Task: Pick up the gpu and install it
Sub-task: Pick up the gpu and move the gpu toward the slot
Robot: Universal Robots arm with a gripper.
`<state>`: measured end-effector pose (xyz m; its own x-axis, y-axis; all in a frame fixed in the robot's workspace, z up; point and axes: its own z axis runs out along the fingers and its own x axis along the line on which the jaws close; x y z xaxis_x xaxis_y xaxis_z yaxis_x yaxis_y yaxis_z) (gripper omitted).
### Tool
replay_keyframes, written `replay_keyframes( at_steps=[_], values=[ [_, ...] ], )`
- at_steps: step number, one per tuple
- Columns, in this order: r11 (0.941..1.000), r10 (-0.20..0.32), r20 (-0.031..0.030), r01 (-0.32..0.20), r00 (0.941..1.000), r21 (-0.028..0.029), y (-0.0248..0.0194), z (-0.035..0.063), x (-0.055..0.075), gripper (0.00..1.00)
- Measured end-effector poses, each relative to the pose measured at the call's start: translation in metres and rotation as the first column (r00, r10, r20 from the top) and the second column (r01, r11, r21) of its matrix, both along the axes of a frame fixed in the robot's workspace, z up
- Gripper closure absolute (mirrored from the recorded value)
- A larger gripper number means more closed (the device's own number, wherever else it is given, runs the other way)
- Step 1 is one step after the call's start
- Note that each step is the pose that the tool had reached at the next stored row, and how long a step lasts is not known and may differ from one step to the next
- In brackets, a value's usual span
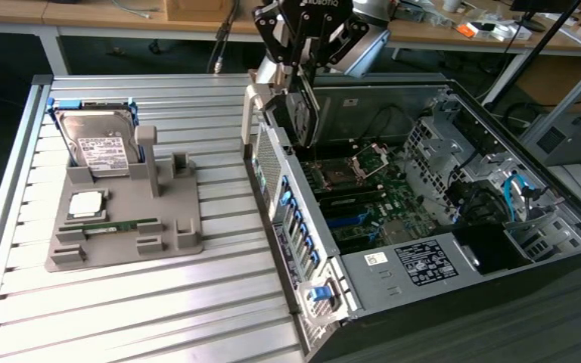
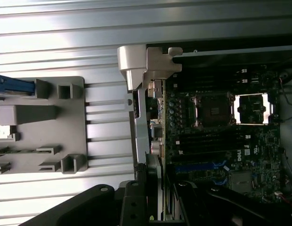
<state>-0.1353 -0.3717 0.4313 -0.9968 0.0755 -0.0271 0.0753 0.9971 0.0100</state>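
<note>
- Slatted metal table (image 1: 119,302) takes up the foreground of the exterior view, silver and ridged.
- On the exterior view's right, an open computer case (image 1: 371,295) lies on its side on the table, its green motherboard (image 1: 371,204) facing up.
- On the exterior view's left, a gray fixture (image 1: 179,227) sits flat on the table beside the case, not touching it.
- The fixture carries a hard drive (image 1: 97,144) standing upright at its far end. A square processor chip (image 1: 87,203) lies flat in the middle, and a narrow green RAM stick (image 1: 119,225) lies just in front of the chip.
- At the far end of the case, the black gripper (image 1: 306,76) hangs from above, clamped on the gpu (image 1: 296,117), a dark card with a silver end bracket.
- The gpu stands on edge over the case wall nearest the fixture. Its lower part dips into the case opening, and I cannot tell whether it touches the motherboard.
- In the wrist view, the gripper (image 2: 153,190) is nearest the camera, its black fingers closed on the gpu (image 2: 139,113), which is seen edge-on.
- The card's silver bracket runs away from the fingers along the case wall and ends in a bent tab.
- On one side of the card is the motherboard (image 2: 207,146) with an open processor socket (image 2: 212,110) and rows of black slots.
- On the other side are the slatted metal table (image 2: 66,37) and the gray fixture (image 2: 75,117).
</note>
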Motion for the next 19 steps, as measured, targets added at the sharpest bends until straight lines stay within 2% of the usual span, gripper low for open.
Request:
replay_keyframes(
  at_steps=[19],
  values=[
    [1.0000,0.000,0.0000,0.000,1.0000,0.0001,-0.0027,-0.0092,0.015,0.73]
  ],
)
